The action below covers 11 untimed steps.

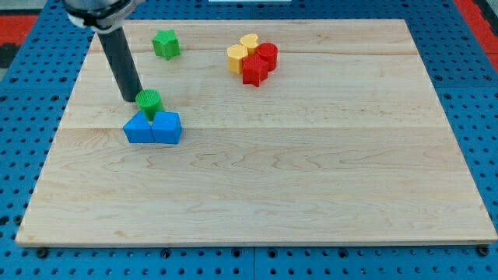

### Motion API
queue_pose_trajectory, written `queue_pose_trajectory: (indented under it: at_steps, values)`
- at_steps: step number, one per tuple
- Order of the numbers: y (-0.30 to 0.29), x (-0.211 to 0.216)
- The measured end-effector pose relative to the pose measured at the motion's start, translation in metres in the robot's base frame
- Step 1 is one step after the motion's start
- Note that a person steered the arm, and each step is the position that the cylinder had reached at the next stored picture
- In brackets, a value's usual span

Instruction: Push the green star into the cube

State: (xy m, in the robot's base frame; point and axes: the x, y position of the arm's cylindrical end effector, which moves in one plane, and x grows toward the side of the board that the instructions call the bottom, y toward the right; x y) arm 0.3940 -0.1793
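The green star [165,43] lies near the view's top left of the wooden board. A blue cube [139,129] sits lower down on the left, touching a blue triangular block [166,127] on its left. A green cylinder [149,102] stands just above the two blue blocks, touching them. My tip [130,99] rests just left of the green cylinder, above the blue triangular block and well below the green star.
A cluster at the top centre holds a yellow hexagon [237,57], a yellow heart [249,43], a red cylinder [267,54] and a red star [254,71]. The wooden board [311,171] lies on a blue pegboard.
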Motion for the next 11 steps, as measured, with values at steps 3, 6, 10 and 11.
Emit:
queue_pose_trajectory:
  at_steps: [3,6,10,11]
  values:
    - [-0.036,-0.154]
    - [0.054,-0.058]
    - [0.087,-0.044]
    - [0.081,0.0]
